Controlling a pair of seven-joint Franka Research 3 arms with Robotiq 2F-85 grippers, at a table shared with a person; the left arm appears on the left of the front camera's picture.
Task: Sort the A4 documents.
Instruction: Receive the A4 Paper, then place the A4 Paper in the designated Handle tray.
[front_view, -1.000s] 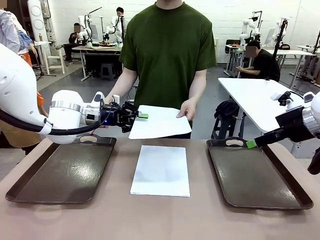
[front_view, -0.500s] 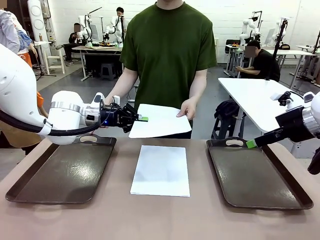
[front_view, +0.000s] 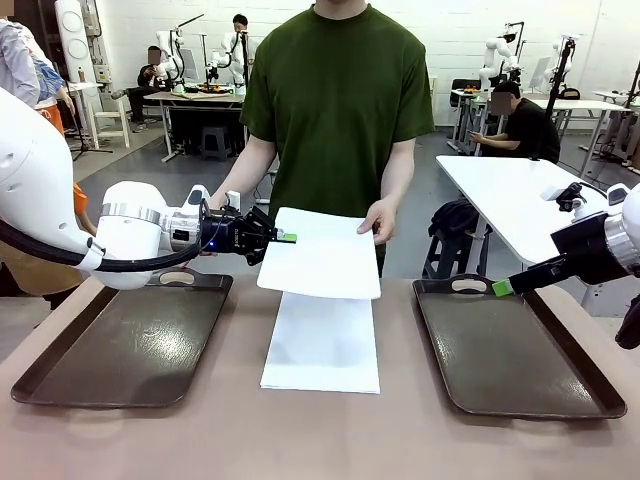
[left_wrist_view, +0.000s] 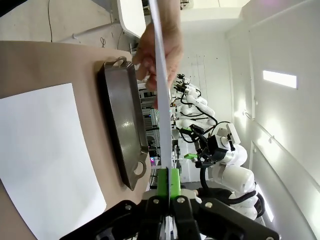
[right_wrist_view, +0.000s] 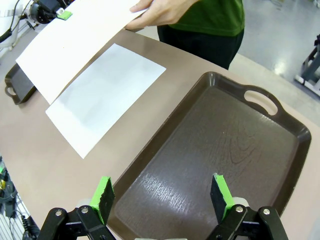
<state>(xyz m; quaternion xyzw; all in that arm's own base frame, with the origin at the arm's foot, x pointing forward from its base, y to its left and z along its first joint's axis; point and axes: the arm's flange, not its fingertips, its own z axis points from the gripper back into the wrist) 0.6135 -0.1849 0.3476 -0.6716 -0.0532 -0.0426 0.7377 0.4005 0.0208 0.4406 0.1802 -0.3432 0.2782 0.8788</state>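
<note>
Where my left tool (front_view: 286, 238) reaches in above the far end of the left tray (front_view: 120, 350), its green pads are pressed flat together on the left edge of an A4 sheet (front_view: 322, 258), so that tool is clamped fully onto the paper. The sheet hangs in the air and stretches away from the tool's tips over the middle of the worktop (front_view: 320, 435). Its opposite edge is pinched by the person's hand (front_view: 380, 222) on the far side. From my left wrist I see that sheet edge-on, a thin white line running straight up from between the pads to the hand. A second A4 sheet (front_view: 322, 345) lies flat on the worktop between the two trays, directly below the held one, whose near edge overhangs its far end. This second sheet sits lower than my left tool and off to its side, not touching it. My right tool (right_wrist_view: 162, 192) hovers over the right tray (right_wrist_view: 220, 145) with its fingers spread wide and nothing between them; the dark tray bottom shows in the gap. Both sheets lie well off to that tool's side, beyond the tray's rim, the flat one nearer and the held one past it.
</note>
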